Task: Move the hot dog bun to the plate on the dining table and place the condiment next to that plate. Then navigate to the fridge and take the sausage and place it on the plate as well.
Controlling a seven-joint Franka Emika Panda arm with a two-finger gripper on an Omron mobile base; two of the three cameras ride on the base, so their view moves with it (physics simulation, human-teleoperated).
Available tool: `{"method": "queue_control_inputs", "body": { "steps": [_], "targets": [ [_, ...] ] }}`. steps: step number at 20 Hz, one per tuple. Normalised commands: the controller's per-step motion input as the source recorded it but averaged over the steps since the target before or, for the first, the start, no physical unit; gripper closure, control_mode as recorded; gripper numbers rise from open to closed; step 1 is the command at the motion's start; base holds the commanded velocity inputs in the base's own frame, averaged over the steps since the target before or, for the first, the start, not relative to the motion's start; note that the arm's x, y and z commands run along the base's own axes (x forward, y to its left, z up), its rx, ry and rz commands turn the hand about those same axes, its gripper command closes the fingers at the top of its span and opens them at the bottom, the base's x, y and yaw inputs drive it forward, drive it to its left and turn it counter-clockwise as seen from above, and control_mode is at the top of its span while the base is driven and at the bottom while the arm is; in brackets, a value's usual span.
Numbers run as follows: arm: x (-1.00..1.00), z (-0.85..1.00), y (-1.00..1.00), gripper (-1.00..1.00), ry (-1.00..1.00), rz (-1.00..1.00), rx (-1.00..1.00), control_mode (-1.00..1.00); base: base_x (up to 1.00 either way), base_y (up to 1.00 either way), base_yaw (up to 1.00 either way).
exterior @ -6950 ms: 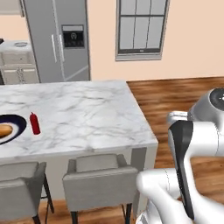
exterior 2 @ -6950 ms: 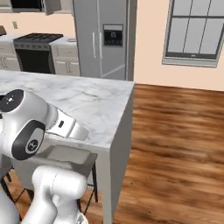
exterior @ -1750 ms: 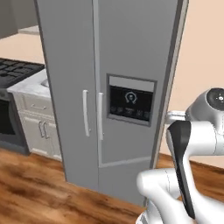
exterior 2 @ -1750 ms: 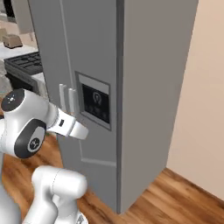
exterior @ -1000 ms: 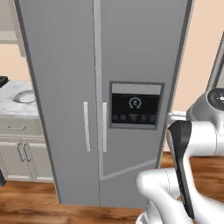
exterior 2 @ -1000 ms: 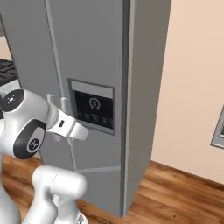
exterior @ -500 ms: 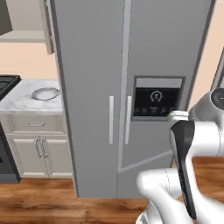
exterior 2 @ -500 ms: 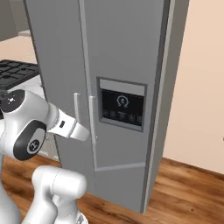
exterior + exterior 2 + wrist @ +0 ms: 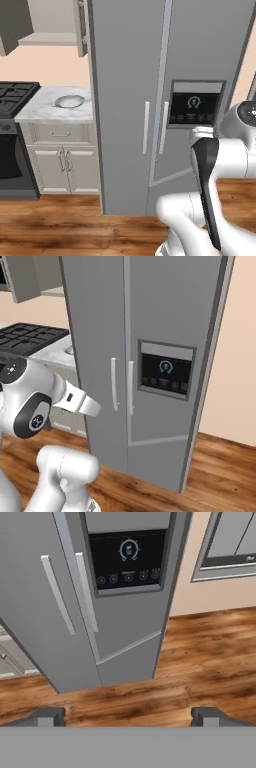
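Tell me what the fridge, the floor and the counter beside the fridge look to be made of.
The fridge: brushed stainless steel, judging by its even matte grey doors. The floor: glossy wood planks with brown grain streaks. The counter: likely polished marble, white with grey veins.

Wooden plank floor (image 9: 60,225) underfoot, carrying the closed grey two-door fridge (image 9: 130,75) and, to its left, beige base cabinets (image 9: 62,162). Marble counter (image 9: 37,111) on those cabinets, bearing one small silvery dish (image 9: 70,101). Black stove (image 9: 12,145) standing at far left.
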Motion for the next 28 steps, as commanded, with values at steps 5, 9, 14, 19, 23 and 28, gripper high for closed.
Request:
{"method": "queue_control_inputs", "body": {
  "steps": [5, 9, 14, 19, 23, 28],
  "targets": [
    [0.00, 0.00, 0.00, -1.00, 0.00, 0.00, 0.00, 1.00, -0.29, 0.02, -0.01],
    [0.00, 0.00, 0.00, -1.00, 0.00, 0.00, 0.00, 1.00, 0.56, 0.13, -0.01],
    [0.00, 0.00, 0.00, -1.00, 0.00, 0.00, 0.00, 1.00, -0.08, 0.37, -0.08],
    [0.00, 0.00, 0.00, -1.00, 0.00, 0.00, 0.00, 1.00, -0.13, 0.18, -0.15],
    [0.00, 0.00, 0.00, -1.00, 0.00, 0.00, 0.00, 1.00, 0.00, 0.24, -0.26],
    [0.00, 0.00, 0.00, -1.00, 0.00, 0.00, 0.00, 1.00, 0.00, 0.24, -0.18]
  ]
}}
